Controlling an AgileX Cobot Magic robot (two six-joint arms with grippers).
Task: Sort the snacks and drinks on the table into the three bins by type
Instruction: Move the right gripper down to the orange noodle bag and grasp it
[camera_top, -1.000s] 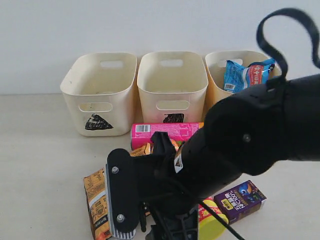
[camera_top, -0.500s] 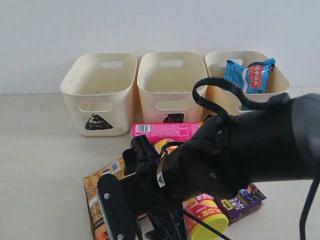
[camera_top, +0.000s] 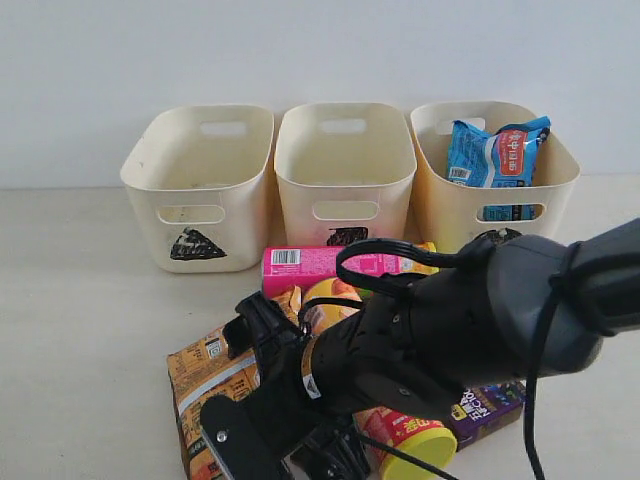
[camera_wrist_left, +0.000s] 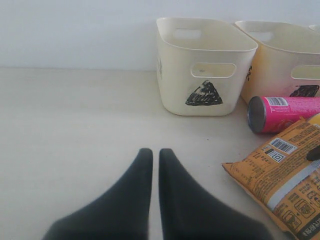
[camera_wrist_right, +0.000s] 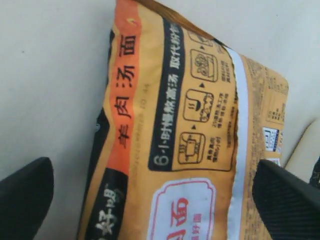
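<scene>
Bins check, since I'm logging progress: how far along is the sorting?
Done: one blue packet in the right-hand bin. In hand: nothing; the right gripper hangs open over the orange packet. Left: that packet, pink tube, yellow tube and purple box, on the table.

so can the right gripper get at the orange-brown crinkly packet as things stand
Probably yes. In the right wrist view the right gripper is open, its fingers spread to either side of the orange-brown flat crinkly packet, and nothing covers the stretch between them.
</scene>
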